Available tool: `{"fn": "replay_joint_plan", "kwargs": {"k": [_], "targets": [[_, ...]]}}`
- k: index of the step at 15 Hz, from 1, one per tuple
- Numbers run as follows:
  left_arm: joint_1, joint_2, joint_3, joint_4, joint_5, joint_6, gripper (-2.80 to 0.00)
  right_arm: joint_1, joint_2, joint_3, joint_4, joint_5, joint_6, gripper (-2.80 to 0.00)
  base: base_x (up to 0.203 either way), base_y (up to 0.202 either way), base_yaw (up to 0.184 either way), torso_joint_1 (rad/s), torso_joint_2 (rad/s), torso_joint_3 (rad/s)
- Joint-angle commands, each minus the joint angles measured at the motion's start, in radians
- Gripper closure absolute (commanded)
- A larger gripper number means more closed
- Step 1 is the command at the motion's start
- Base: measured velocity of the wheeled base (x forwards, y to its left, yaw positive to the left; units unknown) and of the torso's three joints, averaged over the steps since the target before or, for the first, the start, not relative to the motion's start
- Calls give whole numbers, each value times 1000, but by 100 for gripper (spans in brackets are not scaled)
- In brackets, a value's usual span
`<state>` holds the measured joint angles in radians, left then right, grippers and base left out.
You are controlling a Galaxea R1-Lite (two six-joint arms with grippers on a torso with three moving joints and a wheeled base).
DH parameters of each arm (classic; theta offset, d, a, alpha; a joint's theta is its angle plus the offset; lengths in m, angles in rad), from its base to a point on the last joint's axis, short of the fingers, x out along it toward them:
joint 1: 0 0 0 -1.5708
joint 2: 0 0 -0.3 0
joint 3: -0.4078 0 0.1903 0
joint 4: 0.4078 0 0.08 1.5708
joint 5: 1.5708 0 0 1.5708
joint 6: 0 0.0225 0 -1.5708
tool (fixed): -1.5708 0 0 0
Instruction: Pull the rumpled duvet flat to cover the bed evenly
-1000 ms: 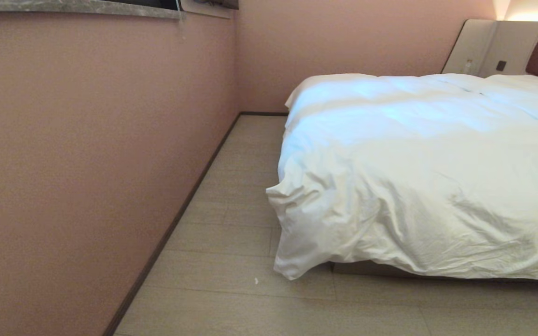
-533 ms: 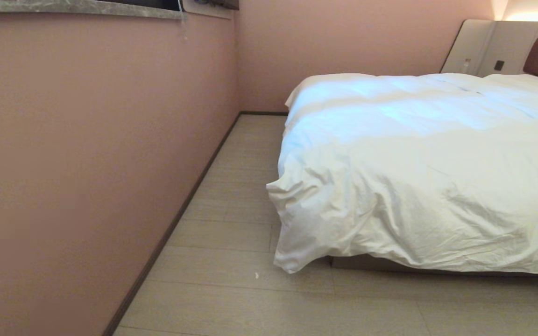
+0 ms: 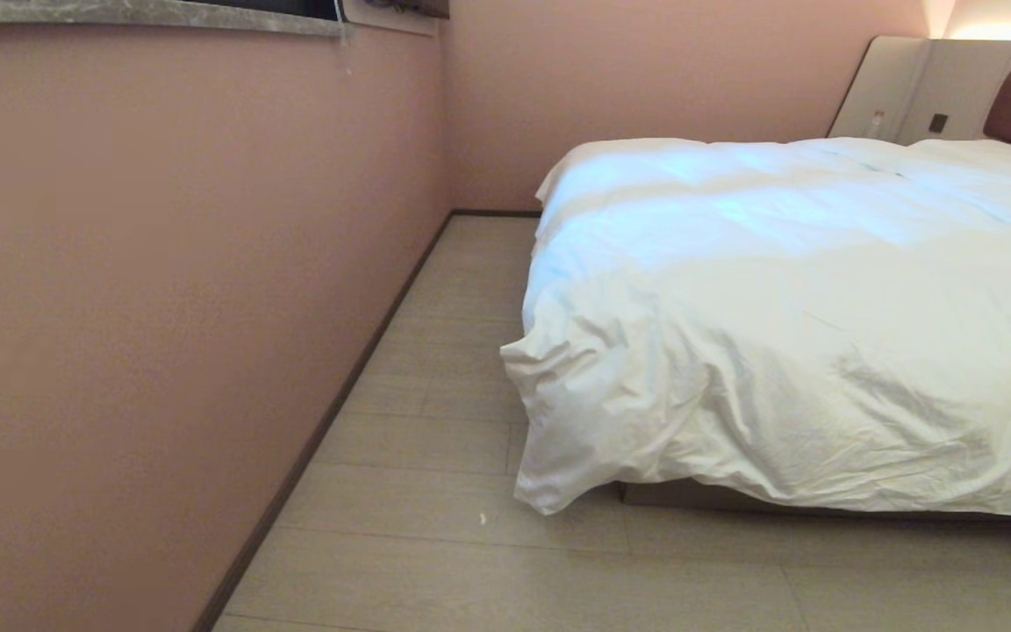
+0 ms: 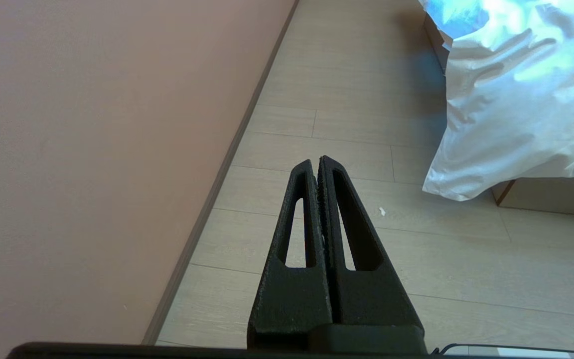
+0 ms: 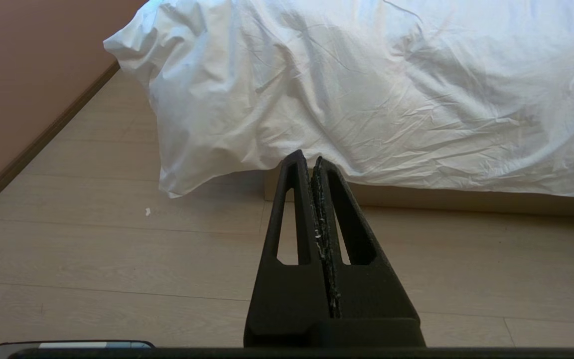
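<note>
Draping over bed (image 3: 734, 496), rumpled duvet (image 3: 786, 333), both grippers' fingers (image 4: 317, 199) pressed together

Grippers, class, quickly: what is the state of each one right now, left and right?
Left gripper: closed, holding nothing, pointing at the floor.
Right gripper: closed, holding nothing, short of the duvet.

A plain pink painted wall (image 3: 163, 290) runs along the left, with a dark brown skirting strip (image 3: 330, 421) at its foot. Pale wood-look floor planks (image 3: 435, 527) carry a tiny white scrap (image 3: 482, 519) near the duvet's hanging corner.
</note>
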<state>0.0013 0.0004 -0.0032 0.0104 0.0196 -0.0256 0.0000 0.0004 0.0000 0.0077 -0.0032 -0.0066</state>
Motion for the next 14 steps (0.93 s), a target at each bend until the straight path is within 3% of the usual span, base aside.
{"fn": "replay_joint_plan", "kwargs": {"k": [1, 14], "targets": [[0, 0, 0, 0, 0, 0, 0, 0, 0, 0, 0, 0, 0, 0, 0, 0, 0, 0, 0, 0], [0, 0, 0, 0, 0, 0, 0, 0, 0, 0, 2, -3, 0, 0, 0, 0, 0, 0, 0, 0]]}}
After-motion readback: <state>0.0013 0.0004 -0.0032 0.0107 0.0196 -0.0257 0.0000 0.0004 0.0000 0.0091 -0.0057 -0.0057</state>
